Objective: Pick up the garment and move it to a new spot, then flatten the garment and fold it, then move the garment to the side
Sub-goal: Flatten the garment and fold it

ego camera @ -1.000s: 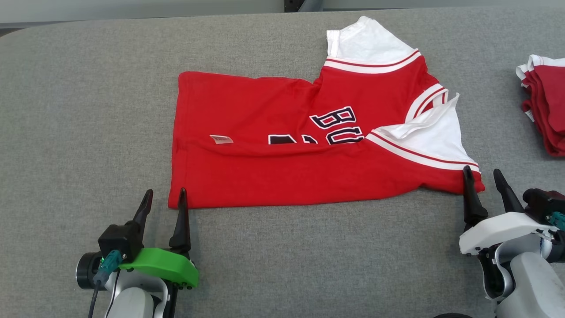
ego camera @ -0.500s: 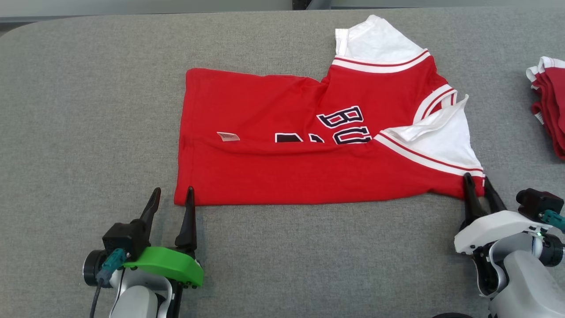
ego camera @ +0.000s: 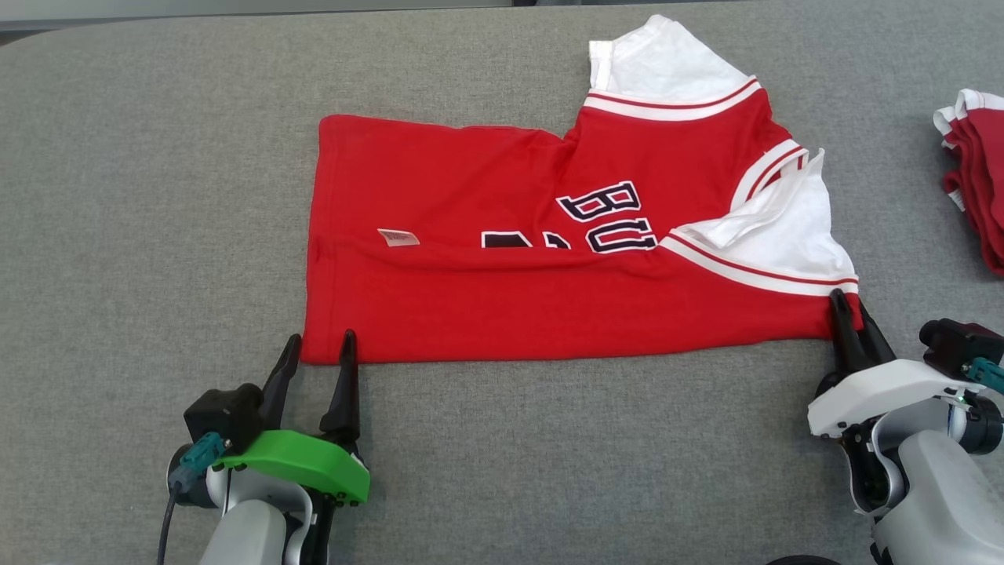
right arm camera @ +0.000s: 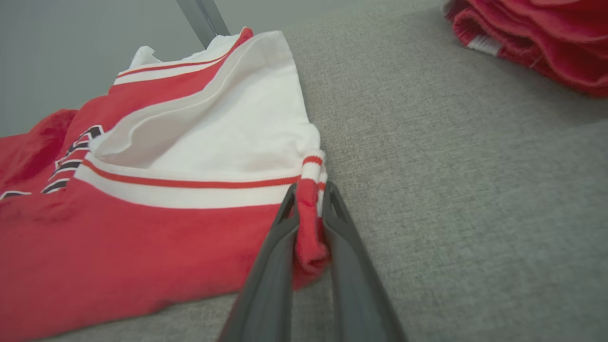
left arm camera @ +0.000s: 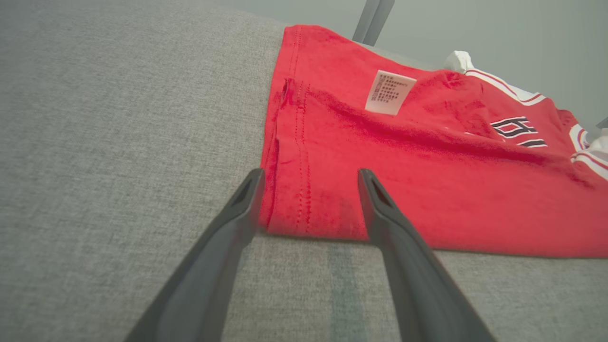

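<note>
Head view is showing open grey bench [ego camera: 141, 196] stretching along the left. Next, one left gripper [ego camera: 321, 337] is holding its fingers wide, straddling the near left hem corner of the one garment [ego camera: 510, 306], which is lying flat mid-bench, folded lengthwise. One right gripper [ego camera: 849, 302] is pinching its near right corner with narrow fingers. One pile of red clothes [ego camera: 980, 196] is sitting well apart at the right edge.

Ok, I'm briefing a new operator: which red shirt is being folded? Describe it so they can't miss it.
On the grey fabric-covered table, look at the middle, where a red jersey T-shirt with white sleeves lies flat. Unlike the pile of red garments at the right edge, it shows black white-outlined lettering and a small white label.
</note>
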Controlling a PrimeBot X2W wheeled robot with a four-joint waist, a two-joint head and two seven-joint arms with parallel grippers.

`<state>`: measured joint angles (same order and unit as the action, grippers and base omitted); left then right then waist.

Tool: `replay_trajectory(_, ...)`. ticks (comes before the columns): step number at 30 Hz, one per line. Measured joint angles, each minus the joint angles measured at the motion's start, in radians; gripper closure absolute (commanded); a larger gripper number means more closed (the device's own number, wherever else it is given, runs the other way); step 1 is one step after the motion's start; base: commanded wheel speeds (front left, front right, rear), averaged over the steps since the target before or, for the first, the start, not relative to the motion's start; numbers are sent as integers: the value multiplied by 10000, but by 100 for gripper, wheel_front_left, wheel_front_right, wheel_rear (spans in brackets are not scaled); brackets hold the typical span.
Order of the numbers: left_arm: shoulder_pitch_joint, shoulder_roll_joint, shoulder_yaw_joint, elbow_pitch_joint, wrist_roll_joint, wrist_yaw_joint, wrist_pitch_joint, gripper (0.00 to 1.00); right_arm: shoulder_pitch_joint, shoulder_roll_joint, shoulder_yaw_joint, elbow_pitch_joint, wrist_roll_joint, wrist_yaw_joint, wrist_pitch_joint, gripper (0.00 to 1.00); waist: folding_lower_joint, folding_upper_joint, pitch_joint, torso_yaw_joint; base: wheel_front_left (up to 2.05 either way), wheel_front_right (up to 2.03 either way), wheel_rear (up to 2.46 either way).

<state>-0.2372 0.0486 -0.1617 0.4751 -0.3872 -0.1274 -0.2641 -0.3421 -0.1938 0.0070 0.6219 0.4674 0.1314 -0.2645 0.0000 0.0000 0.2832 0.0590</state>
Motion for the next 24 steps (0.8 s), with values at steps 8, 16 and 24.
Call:
replay_trajectory(8,-322,2,-63,838,-203,-4,0,39,-13,-35,132,-219,50,0,0,100,0,0,201,-116,0,0,0)
replay_trajectory(16,-640,23,-278,1396,-886,-13,-13,100,-41,-13,238,-267,102,-2,0,100,0,0,235,-155,0,0,0)
replay_trajectory(24,-620,-38,-1172,349,-2606,-15,0,100,-39,113,255,-255,247,-8,2,100,0,0,100,-148,0,0,0)
